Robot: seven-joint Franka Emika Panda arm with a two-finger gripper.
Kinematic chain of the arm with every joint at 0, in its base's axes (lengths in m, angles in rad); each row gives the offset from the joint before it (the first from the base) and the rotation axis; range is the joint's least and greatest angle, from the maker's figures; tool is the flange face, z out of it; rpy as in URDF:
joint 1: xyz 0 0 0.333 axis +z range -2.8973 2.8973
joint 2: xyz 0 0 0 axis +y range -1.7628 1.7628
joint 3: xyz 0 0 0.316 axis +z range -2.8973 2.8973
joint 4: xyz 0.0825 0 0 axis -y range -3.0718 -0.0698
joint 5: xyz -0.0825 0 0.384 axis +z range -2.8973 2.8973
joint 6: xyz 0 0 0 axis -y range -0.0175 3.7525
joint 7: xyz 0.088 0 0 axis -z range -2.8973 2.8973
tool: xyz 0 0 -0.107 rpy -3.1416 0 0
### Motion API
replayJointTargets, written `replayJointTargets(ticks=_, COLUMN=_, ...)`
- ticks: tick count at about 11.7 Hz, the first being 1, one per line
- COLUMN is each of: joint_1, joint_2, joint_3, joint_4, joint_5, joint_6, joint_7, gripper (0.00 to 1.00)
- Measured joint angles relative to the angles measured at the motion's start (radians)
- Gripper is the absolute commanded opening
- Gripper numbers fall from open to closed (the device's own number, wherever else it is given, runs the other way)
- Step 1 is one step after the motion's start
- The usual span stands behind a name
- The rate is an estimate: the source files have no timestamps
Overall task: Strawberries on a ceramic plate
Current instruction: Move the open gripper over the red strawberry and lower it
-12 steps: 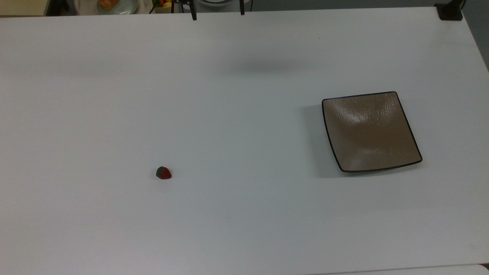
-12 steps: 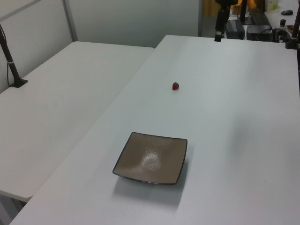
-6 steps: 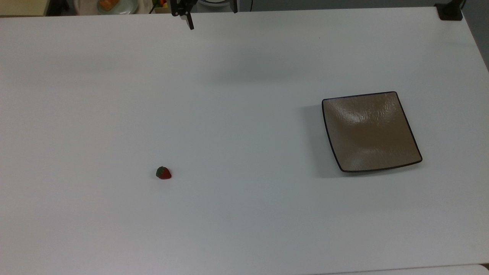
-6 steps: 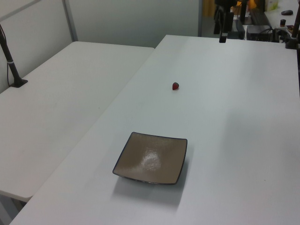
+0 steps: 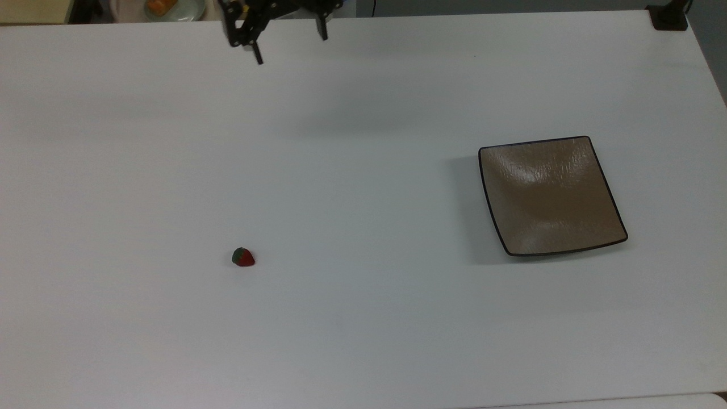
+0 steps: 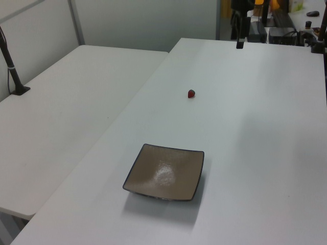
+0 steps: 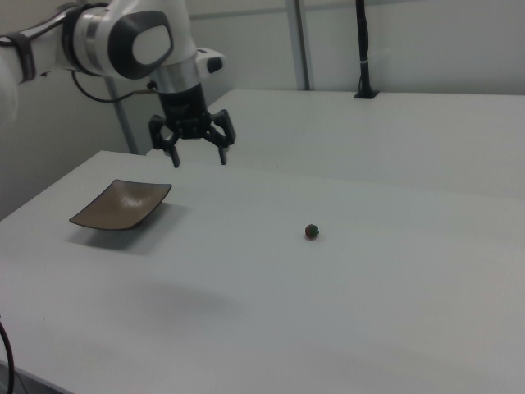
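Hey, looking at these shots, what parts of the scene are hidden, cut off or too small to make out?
- Hand: top view, its upper part and the arm are cut off by the top edge.
- Strawberry: right view, too small to tell which way its cap points.
- Round plate: top view, mostly cut off by the top edge; its orange food is unidentifiable.
- Ceramic plate: right view, its far rim hides the table behind.

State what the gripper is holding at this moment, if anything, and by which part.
Nothing. The gripper hangs open and empty above the table; the strawberry lies on it, apart.
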Motion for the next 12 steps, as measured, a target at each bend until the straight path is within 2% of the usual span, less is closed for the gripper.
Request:
replayJointTargets(ticks=6, joint_1=-0.06, joint_2=0.166, joint_3=-0.012, joint_4=0.187, joint_5=0.027, joint_6=0.014, joint_7=-0.001, gripper=1.0)
replayJointTargets(ticks=7, joint_1=-0.065, joint_2=0.199, joint_3=-0.012, joint_4=0.207, joint_5=0.027, joint_6=0.055, joint_7=-0.001, gripper=1.0)
replayJointTargets(ticks=9, joint_1=-0.074, joint_2=0.257, joint_3=-0.012, joint_4=0.214, joint_5=0.027, joint_6=0.159, joint_7=-0.001, gripper=1.0)
replayJointTargets(ticks=12, joint_1=-0.09, joint_2=0.317, joint_3=-0.012, joint_4=0.215, joint_5=0.027, joint_6=0.228, joint_7=-0.002, gripper=1.0)
